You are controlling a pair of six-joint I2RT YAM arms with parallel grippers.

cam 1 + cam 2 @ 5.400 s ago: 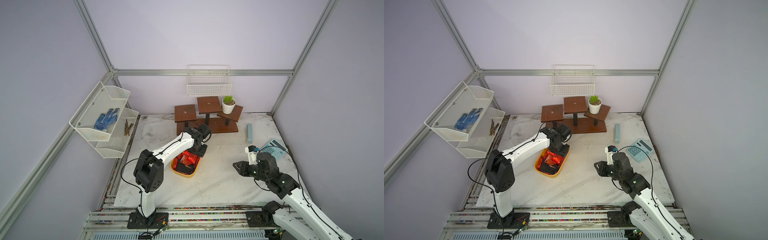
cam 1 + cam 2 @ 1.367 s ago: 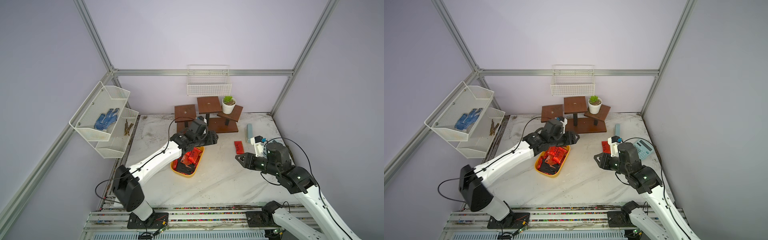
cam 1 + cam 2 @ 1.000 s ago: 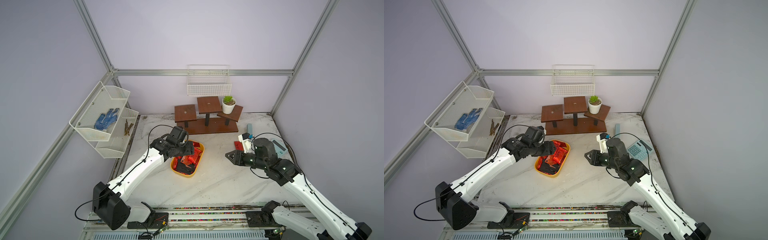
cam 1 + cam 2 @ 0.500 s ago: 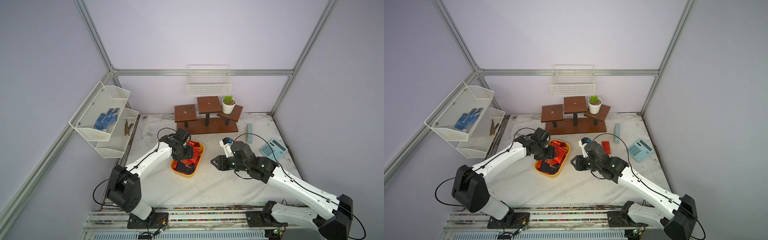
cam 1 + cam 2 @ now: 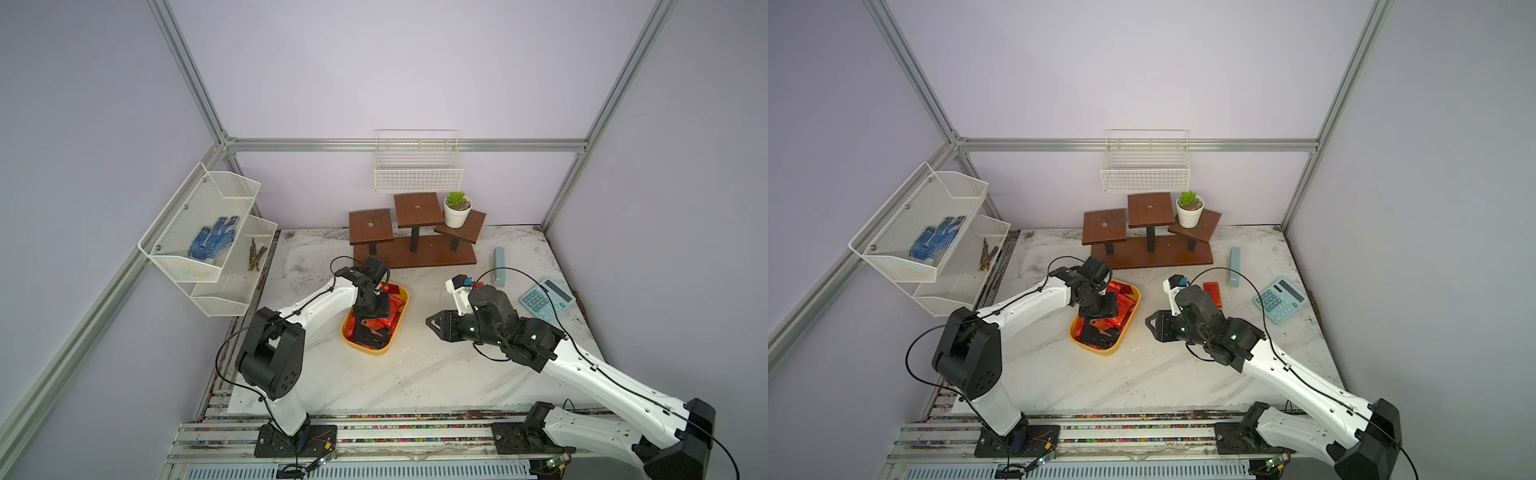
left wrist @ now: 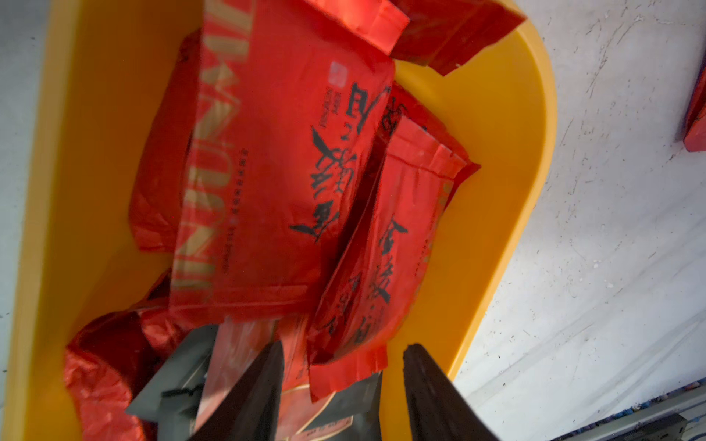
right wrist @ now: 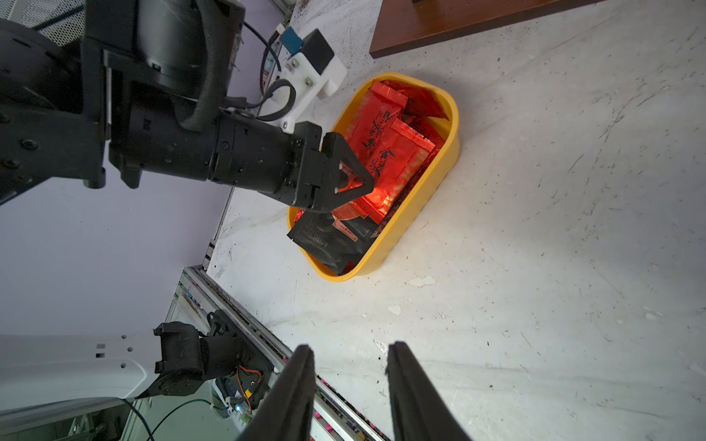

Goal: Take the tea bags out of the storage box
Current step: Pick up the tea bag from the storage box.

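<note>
— Right tool (image 7: pixel 350 345), what's its state?
— Jaws apart, nothing between them, over the table (image 7: pixel 535 267) just right of the storage box (image 7: pixel 426 202).
— And the left tool (image 6: pixel 345 345)?
— Down inside the box, jaws apart astride the end of one red tea bag (image 6: pixel 382 248); I see gaps either side, so no pinch.
— The rest?
— Black tea bags (image 7: pixel 328 236) at the box's near end, red tea bags (image 6: pixel 275 172) piled behind. A loose red sachet (image 5: pixel 1212 291) lies farther right on the table, near a pale blue block (image 5: pixel 1234 261).
</note>
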